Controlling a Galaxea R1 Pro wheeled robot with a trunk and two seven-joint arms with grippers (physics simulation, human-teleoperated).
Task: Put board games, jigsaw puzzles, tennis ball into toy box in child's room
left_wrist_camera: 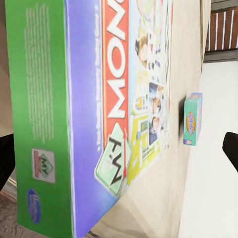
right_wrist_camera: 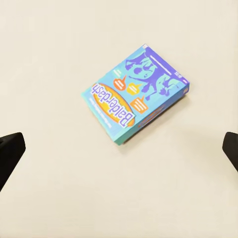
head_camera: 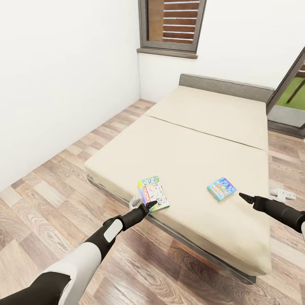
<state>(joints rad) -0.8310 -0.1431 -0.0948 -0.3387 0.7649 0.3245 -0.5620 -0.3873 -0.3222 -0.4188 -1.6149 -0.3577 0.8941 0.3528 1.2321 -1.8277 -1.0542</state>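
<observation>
A: Cream mattress on the bed, grey frame. Item one: Monopoly board game, green-sided box with a red title band, at the near edge, 7 o'clock from bed centre. Item two: Balderdash board game, teal and blue, at 5 o'clock, well apart from the first

B: Pincers?

A: Left gripper at the near end of the Monopoly box; the left wrist view has a dark finger on either side of it, so spread wide around the box, contact not confirmed. Right gripper just beside the Balderdash box at its 4 o'clock; the right wrist view shows its fingers at both margins, set wide, holding nothing

B: Legible print?

A: "MONO" on the red band, "MY" on a green tile, plus fine side text too small to read. "Balderdash" on an orange oval

B: Risks?

A: My judgement: the Monopoly box lies at the mattress edge, so a nudge from a finger could tip it to the wood floor. A flat box on soft fabric may also slide away from a closing finger
</observation>
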